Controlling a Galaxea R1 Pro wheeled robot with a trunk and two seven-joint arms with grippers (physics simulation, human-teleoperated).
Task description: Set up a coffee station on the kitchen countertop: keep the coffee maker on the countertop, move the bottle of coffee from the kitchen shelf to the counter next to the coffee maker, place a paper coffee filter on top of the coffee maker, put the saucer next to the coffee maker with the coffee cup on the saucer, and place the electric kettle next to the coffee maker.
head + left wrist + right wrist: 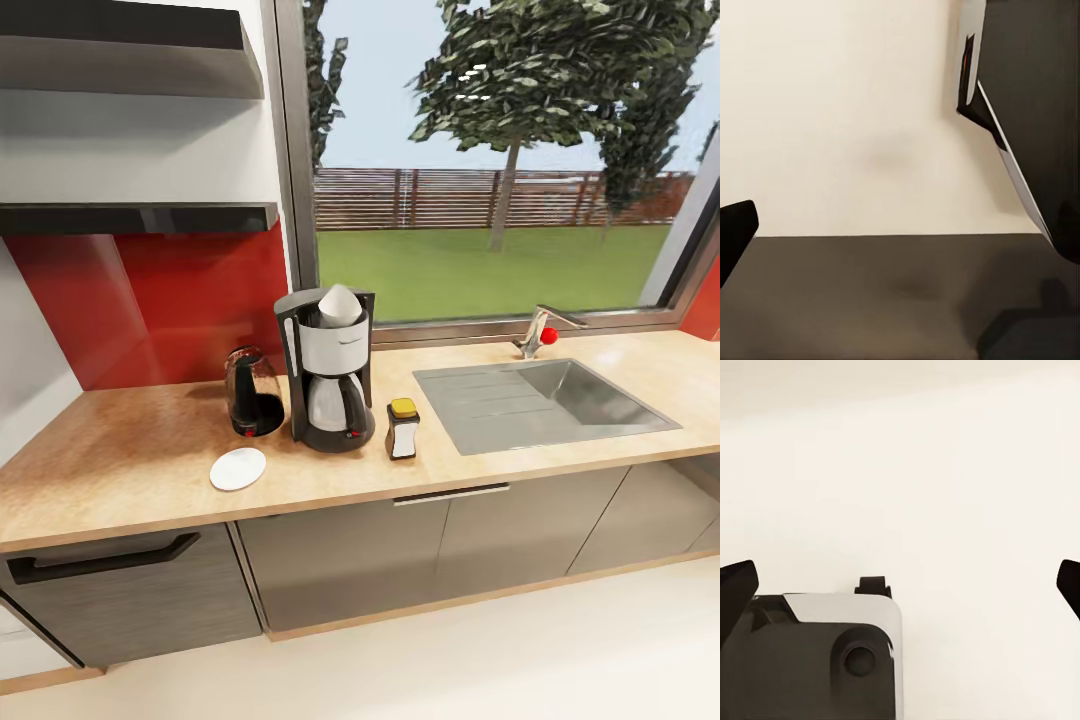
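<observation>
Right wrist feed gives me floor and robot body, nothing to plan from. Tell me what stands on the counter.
Observer: In the head view, the coffee maker stands on the counter, with the filter on top of it.
Operator: List what is next to it.
Observer: The kettle is close on its left, and the bottle stands apart on its right, toward the sink.
Operator: Report the saucer.
Observer: The saucer lies in front of the kettle near the counter's front edge, with nothing on it.
</observation>
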